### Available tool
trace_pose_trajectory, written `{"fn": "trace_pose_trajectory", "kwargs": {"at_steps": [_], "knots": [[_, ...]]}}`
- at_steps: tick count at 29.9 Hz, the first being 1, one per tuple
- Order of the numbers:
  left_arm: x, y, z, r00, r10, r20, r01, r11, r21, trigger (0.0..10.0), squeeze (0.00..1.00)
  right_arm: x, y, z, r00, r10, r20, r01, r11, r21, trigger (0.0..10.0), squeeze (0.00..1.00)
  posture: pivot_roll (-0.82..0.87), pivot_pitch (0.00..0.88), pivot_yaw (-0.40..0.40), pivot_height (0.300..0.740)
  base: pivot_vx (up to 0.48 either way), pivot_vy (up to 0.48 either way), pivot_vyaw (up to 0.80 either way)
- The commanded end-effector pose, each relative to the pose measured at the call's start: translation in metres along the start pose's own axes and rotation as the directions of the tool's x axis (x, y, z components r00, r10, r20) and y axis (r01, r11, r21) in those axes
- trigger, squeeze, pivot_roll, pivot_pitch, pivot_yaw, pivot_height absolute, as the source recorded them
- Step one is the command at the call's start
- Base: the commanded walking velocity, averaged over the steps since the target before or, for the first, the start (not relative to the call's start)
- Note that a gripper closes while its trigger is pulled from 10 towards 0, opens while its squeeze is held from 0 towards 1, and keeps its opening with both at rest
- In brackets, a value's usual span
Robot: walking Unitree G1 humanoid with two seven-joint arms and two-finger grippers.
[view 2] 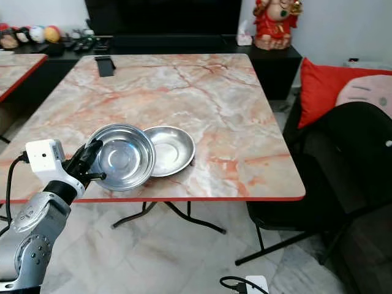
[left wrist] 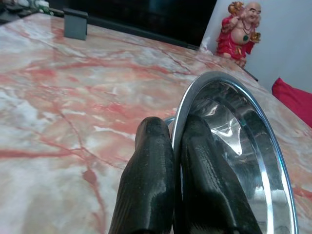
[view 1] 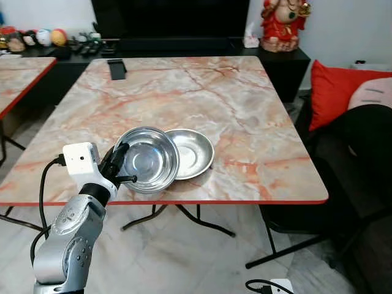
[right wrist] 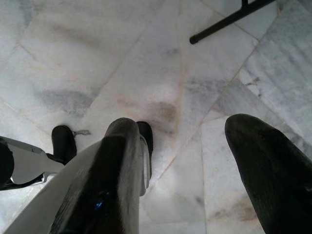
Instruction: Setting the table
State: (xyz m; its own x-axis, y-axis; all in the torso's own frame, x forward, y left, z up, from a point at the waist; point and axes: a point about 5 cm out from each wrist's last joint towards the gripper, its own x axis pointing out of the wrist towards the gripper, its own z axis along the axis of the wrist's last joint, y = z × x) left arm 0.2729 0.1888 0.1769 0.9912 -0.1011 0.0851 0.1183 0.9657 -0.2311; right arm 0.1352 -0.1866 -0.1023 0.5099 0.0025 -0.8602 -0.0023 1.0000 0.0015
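Observation:
A steel bowl point(view 1: 149, 159) is held tilted at the near edge of the marble table point(view 1: 245, 104), its rim lying over a second, shallower steel bowl point(view 1: 193, 152) that rests flat on the table. My left gripper point(view 1: 121, 164) is shut on the left rim of the tilted bowl point(left wrist: 234, 141), one finger inside it and one outside. The fingers point(left wrist: 151, 180) pinch that rim in the left wrist view. My right gripper point(right wrist: 190, 161) hangs open over the marble floor.
A dark phone stand point(view 1: 116, 69) sits at the table's far left. A second marble table point(view 1: 18, 76) stands to the left. A sofa with a red cushion point(view 1: 337, 92) is on the right. A red figurine point(view 1: 283, 24) stands on the dark cabinet behind.

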Motion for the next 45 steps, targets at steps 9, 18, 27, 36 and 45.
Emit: {"fn": "trace_pose_trajectory", "kwargs": {"at_steps": [9,18,27,36,45], "knots": [[0.0012,-0.0009,0.0031,1.000,0.012,0.024,-0.013,1.000,0.011,10.0,0.00,-0.0003,-0.0001,-0.0009,1.000,0.001,-0.001,-0.001,1.000,-0.008,10.0,0.00,0.01,0.000,-0.005,0.740,0.000,-0.068,0.00],[0.0021,-0.0019,0.0030,1.000,0.012,0.023,-0.013,1.000,0.015,10.0,0.00,-0.0003,-0.0003,-0.0009,1.000,0.002,-0.001,-0.002,1.000,-0.010,10.0,0.00,0.01,0.000,-0.006,0.740,0.000,-0.189,0.00],[0.0026,-0.0010,0.0029,0.999,0.020,0.025,-0.021,0.999,0.037,10.0,0.00,-0.0004,-0.0007,-0.0012,1.000,0.002,-0.001,-0.002,1.000,-0.013,10.0,0.00,0.00,0.000,-0.006,0.740,0.000,0.000,0.00],[0.0032,-0.0013,0.0017,0.999,0.019,0.026,-0.020,0.999,0.033,10.0,0.00,-0.0005,-0.0011,-0.0011,1.000,0.004,-0.002,-0.004,1.000,-0.020,10.0,0.00,0.00,0.000,-0.007,0.740,0.000,-0.404,0.00],[0.0031,-0.0004,0.0021,0.999,0.021,0.027,-0.022,0.999,0.036,10.0,0.00,-0.0005,-0.0013,-0.0009,1.000,0.003,-0.002,-0.003,1.000,-0.018,10.0,0.00,0.00,0.000,-0.010,0.740,0.000,-0.087,0.00]]}}
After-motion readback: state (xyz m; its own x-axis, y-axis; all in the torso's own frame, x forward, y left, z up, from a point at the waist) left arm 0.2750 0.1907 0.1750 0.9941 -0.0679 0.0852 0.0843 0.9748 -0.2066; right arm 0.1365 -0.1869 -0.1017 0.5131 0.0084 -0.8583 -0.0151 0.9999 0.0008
